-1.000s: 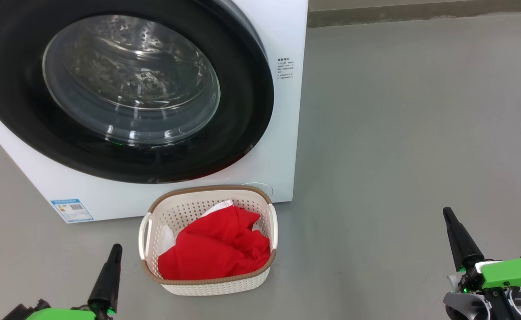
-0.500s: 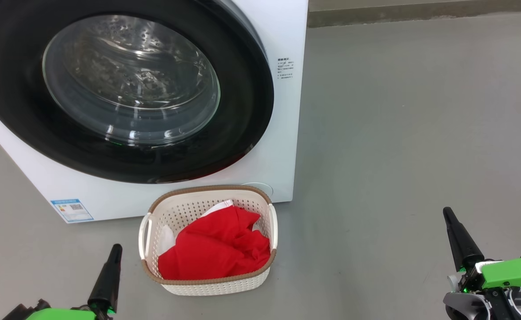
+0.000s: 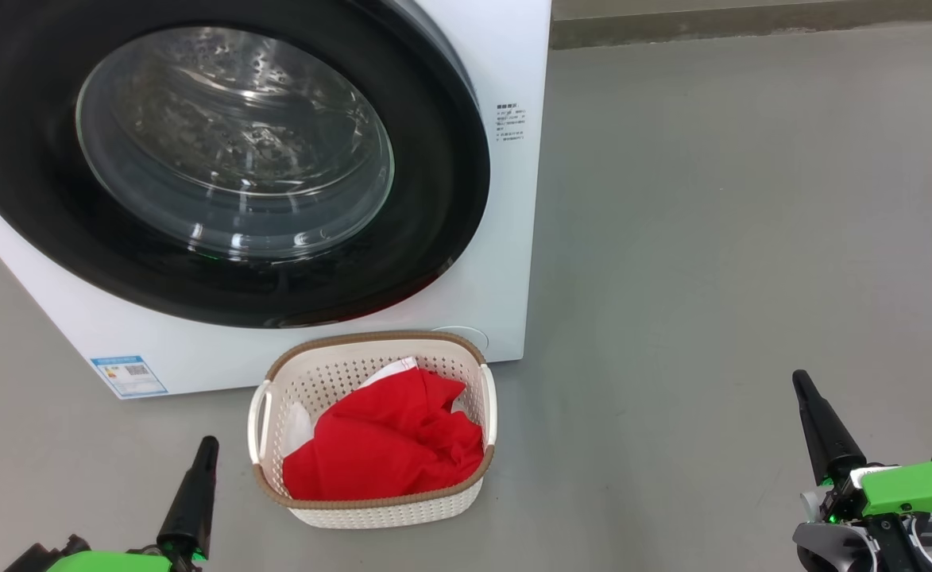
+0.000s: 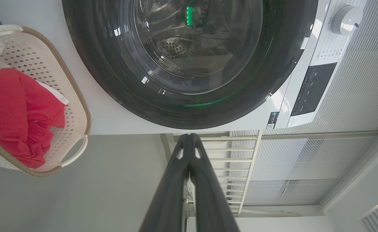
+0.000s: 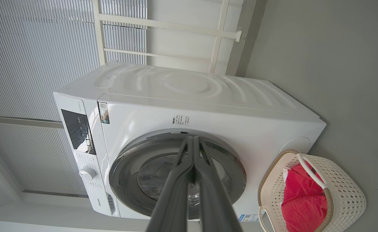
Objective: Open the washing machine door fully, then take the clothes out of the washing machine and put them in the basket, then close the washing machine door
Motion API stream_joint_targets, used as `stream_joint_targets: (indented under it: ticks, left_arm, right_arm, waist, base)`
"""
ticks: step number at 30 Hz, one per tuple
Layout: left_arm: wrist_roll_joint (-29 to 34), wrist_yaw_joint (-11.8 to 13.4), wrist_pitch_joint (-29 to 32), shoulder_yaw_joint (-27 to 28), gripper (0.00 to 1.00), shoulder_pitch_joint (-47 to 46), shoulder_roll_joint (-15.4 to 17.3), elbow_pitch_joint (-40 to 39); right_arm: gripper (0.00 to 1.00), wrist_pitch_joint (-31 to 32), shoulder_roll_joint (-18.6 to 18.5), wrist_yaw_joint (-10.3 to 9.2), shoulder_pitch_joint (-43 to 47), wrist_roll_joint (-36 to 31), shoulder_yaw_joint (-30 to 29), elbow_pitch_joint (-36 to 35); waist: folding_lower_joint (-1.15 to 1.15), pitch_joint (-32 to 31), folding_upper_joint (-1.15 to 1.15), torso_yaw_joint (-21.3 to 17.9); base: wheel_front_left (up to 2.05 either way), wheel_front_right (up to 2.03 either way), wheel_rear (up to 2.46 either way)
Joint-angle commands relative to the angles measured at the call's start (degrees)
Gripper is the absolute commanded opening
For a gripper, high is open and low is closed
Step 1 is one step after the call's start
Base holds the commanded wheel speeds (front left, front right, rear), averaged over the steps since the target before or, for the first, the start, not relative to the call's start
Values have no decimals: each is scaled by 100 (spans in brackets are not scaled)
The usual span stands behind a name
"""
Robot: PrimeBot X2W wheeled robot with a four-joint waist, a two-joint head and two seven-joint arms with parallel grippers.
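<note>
The large round washing machine door, a glossy black rim around a clear bulging glass bowl, lies flush against the front of the big white front-loading washing machine at the far left and appears shut. The bright red fabric clothes with white trim lie heaped inside the small cream-white perforated plastic basket with a brown woven-look rim. It stands on the grey floor just in front of the machine, by its lower right corner. The left pincer sits low, near and to the left of the basket; the right pincer is well apart at the near right. Each has its two long dark fingers pressed together on nothing. Judgement: all three steps look done. Handling: the clothes are soft, light and limp and will sag and trail when lifted, so take hold at a raised fold near the middle of the heap, not at a loose white edge. The basket is light and stiff; grasp a side handle or the rim. The door is rigid and hinged, its rim smooth and probably slippery, its glass unsuited to pinching. Press flat on the rim, or pull at the edge opposite the hinge. Which side carries the hinge cannot be told.
</note>
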Motion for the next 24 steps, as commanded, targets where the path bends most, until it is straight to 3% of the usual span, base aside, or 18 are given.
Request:
stream_joint_targets:
  ticks: [1,24]
  left_arm:
    - [-41,-40,19,152,0,-222,105,-123]
    - [-41,-40,19,152,0,-222,105,-124]
  right_arm:
    - [0,34,-58,2,-238,-3,95,-175]
    - [0,34,-58,2,-238,-3,96,-175]
  waist:
    - [0,0,0,0]
    - [0,0,0,0]
  base:
    - [0,0,0]
    - [0,0,0]
